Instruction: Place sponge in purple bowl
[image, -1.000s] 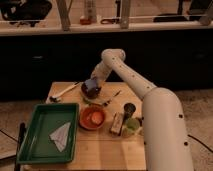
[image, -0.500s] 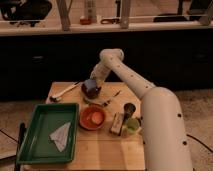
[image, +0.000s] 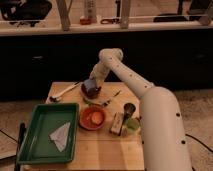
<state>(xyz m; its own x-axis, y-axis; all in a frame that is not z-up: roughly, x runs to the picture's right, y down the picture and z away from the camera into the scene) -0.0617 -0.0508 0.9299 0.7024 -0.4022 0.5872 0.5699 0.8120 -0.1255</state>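
Note:
The purple bowl (image: 93, 93) sits dark and round at the back of the wooden table (image: 107, 150), left of centre. My gripper (image: 90, 83) hangs right over it at the end of the white arm, which reaches in from the right. A small blue sponge (image: 88, 84) shows at the gripper's tip, just above the bowl's rim, and the gripper is shut on it. Whether the sponge touches the bowl I cannot tell.
An orange bowl (image: 93, 118) stands in front of the purple one. A green tray (image: 30, 145) with a white paper (image: 61, 135) fills the left side. A tan block (image: 117, 123), a yellow-green lump (image: 132, 125) and a dark cup (image: 129, 109) stand right. A white utensil (image: 62, 93) lies back left.

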